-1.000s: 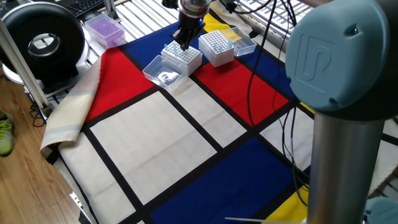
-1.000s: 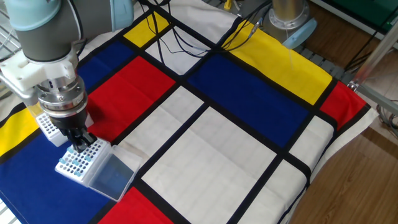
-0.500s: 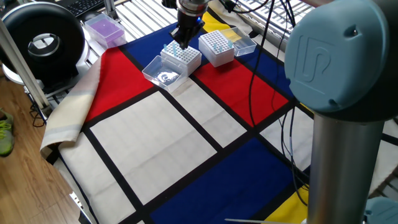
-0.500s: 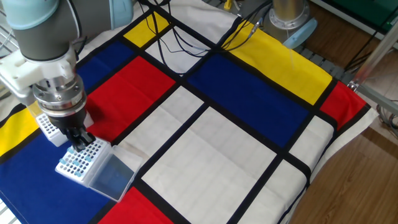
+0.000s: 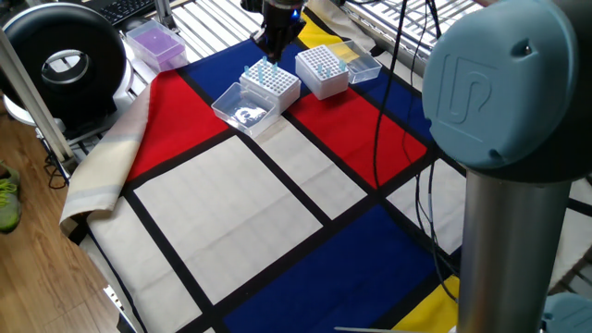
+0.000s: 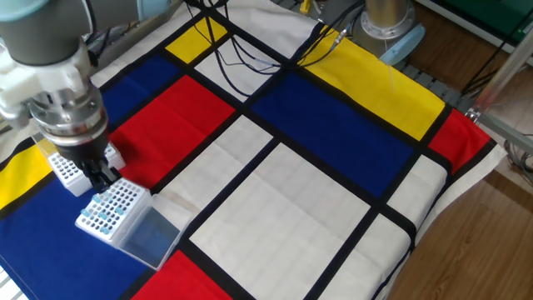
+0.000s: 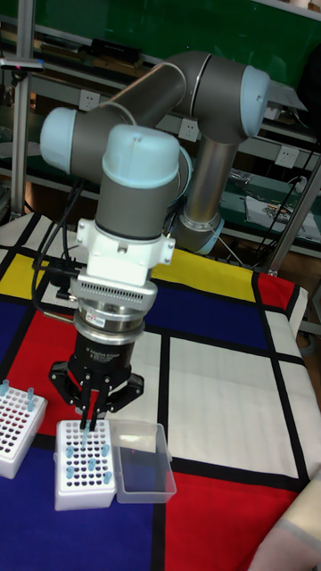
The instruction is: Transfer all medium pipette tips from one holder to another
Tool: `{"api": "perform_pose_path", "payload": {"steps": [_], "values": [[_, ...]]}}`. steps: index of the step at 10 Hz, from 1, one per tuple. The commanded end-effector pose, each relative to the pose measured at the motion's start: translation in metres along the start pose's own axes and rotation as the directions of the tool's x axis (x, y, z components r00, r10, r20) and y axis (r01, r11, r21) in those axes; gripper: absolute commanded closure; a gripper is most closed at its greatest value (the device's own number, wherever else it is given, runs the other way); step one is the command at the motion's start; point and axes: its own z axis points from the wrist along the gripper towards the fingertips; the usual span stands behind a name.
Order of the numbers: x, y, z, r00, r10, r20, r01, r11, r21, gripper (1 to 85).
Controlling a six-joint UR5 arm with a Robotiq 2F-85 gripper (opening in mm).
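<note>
A white holder (image 5: 272, 87) (image 6: 107, 210) (image 7: 82, 466) with an open clear lid (image 7: 143, 473) carries several medium pipette tips (image 7: 93, 465), pale blue and upright. Straight above it hangs my gripper (image 5: 269, 54) (image 6: 106, 177) (image 7: 88, 417), fingers close together, shut on one pale-blue tip (image 5: 265, 67) that hangs just over the holder's top. A second white holder (image 5: 322, 70) (image 6: 66, 171) (image 7: 18, 434) stands beside it, with a few tips at its edge in the tall fixed view.
A purple box (image 5: 155, 43) and a round black device (image 5: 65, 63) sit at the table's far left. Black cables (image 5: 387, 111) (image 6: 250, 50) trail over the chequered cloth. The arm's big grey joint (image 5: 509, 120) fills the right foreground.
My gripper has risen straight up from the holder's top over the last second, taking a pale-blue tip with it. The holders have not moved.
</note>
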Motion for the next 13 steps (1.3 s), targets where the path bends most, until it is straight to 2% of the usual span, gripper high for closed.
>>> {"api": "perform_pose_path", "payload": {"steps": [1,4,8,11,13], "values": [[0.005,-0.004,-0.025,1.0,0.01,-0.024,-0.01,1.0,0.0,84.0],[0.008,-0.011,-0.037,0.999,0.0,-0.041,0.001,1.0,0.011,84.0],[0.015,-0.047,-0.057,0.996,-0.063,-0.062,0.064,0.998,0.015,84.0],[0.021,-0.08,-0.058,0.991,-0.122,-0.062,0.123,0.992,0.014,84.0],[0.023,-0.096,-0.051,0.987,-0.155,-0.046,0.155,0.988,0.006,84.0]]}}
